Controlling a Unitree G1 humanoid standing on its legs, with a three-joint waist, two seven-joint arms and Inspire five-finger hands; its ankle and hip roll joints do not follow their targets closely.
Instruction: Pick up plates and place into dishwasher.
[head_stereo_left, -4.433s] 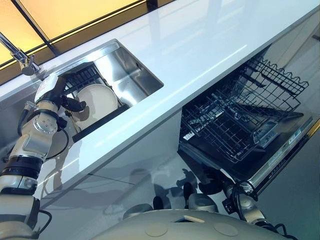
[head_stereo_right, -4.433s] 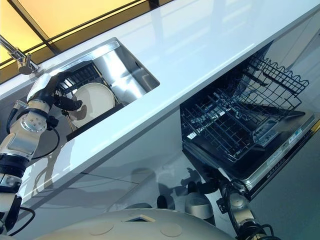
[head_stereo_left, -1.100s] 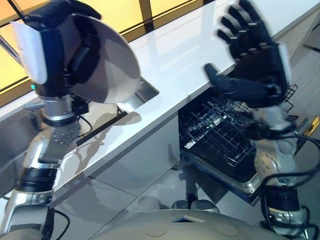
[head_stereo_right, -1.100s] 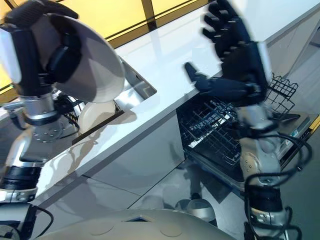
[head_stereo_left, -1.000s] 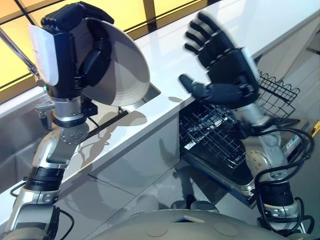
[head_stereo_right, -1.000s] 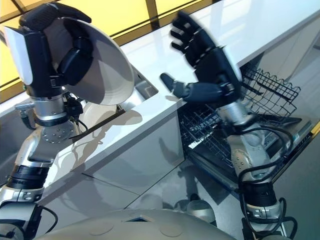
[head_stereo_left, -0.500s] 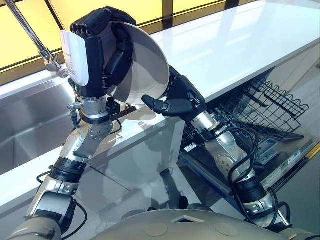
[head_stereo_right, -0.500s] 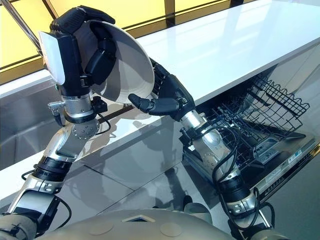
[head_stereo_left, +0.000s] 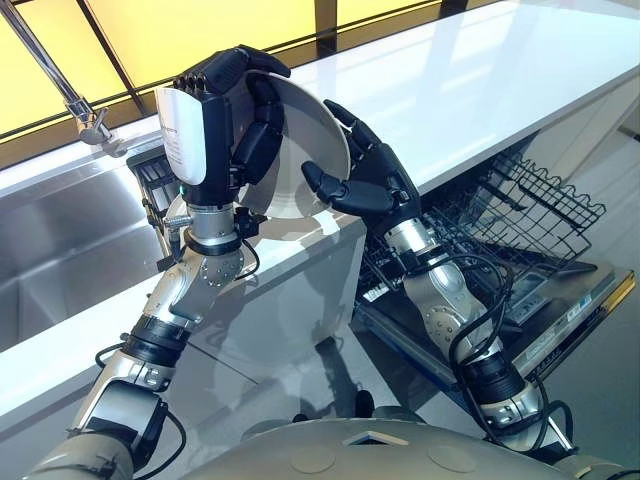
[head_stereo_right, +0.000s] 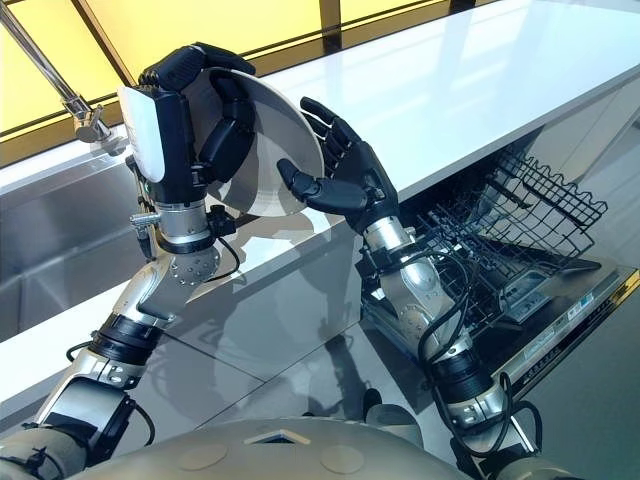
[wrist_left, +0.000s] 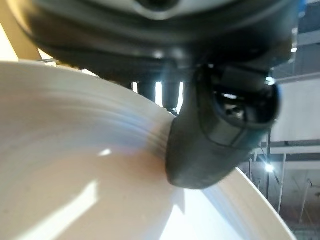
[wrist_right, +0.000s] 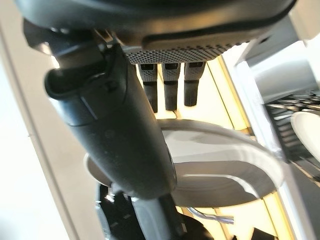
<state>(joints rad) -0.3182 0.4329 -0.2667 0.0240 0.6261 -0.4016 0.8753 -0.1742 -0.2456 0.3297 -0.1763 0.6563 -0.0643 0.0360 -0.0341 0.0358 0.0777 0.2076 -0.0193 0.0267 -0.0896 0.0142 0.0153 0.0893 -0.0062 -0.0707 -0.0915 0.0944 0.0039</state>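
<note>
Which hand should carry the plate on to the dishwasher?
The right, probably. The left robot hand grips the plate up over the counter edge, while the right robot hand is open at the plate's rim and its arm rises from right beside the open dishwasher rack.

A kitchen — a long white tabletop (head_stereo_left: 480, 90) with a stainless steel sink (head_stereo_left: 70, 250) and faucet (head_stereo_left: 75, 100) set into it, and below it an open dishwasher (head_stereo_left: 540, 330) with its black wire rack (head_stereo_left: 520, 205) pulled out.
</note>
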